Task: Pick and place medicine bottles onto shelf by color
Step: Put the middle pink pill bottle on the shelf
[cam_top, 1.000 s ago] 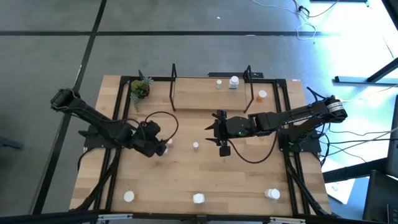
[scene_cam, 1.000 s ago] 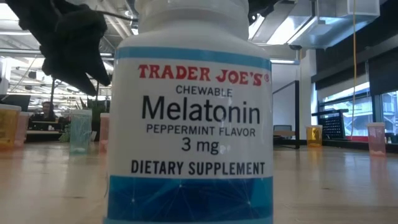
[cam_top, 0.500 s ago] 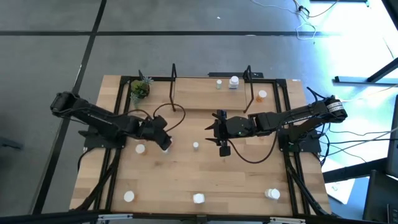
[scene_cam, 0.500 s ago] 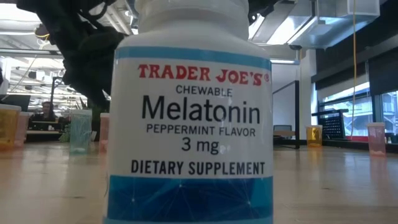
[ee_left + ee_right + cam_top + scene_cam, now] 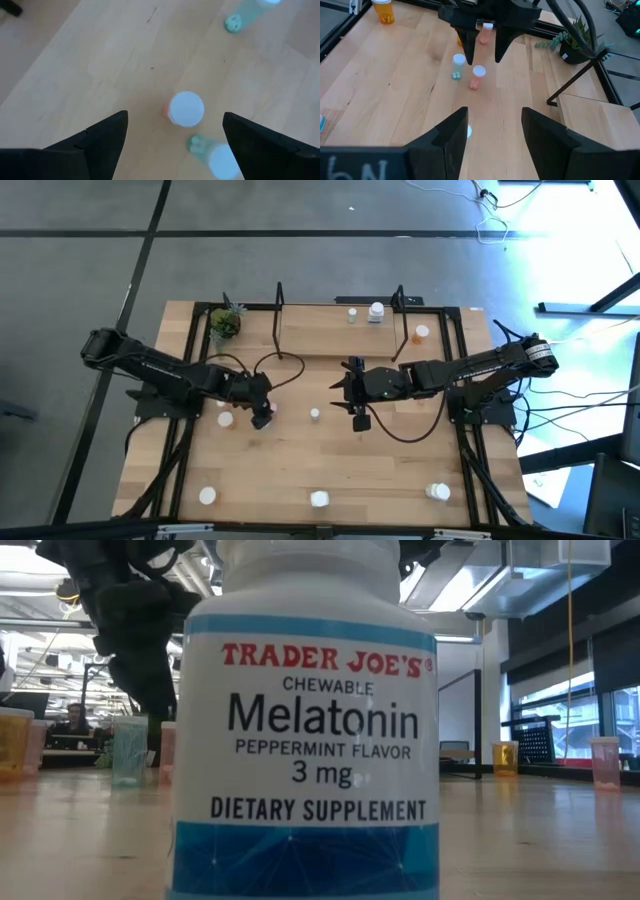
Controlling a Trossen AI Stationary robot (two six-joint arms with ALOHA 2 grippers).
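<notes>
My left gripper (image 5: 263, 413) hangs open, pointing down over the table's left middle. A pink bottle with a white cap (image 5: 186, 108) stands on the table below the gap between its fingers (image 5: 175, 115), untouched. A pale green bottle (image 5: 220, 160) stands right beside it. My right gripper (image 5: 492, 122) waits open above the table's middle, facing the left gripper (image 5: 477, 47), nothing between its fingers. The shelf (image 5: 340, 332) stands at the far edge, with a green bottle (image 5: 352, 314) and a white one (image 5: 376, 311) upright on it.
More bottles stand loose: two left of my left gripper (image 5: 226, 419), one mid-table (image 5: 314, 414), three along the near edge (image 5: 207, 495) (image 5: 319, 499) (image 5: 438, 492), an orange one (image 5: 421, 333) right of the shelf. A potted plant (image 5: 225, 323) is far left. A white Melatonin bottle (image 5: 305, 720) fills the low view.
My left gripper has moved toward the table's right edge, sunk slightly and rolled about its own axis, staying open. It now hangs over the pink bottle, and the white-capped bottle it covered before shows to its left. No bottle has moved.
</notes>
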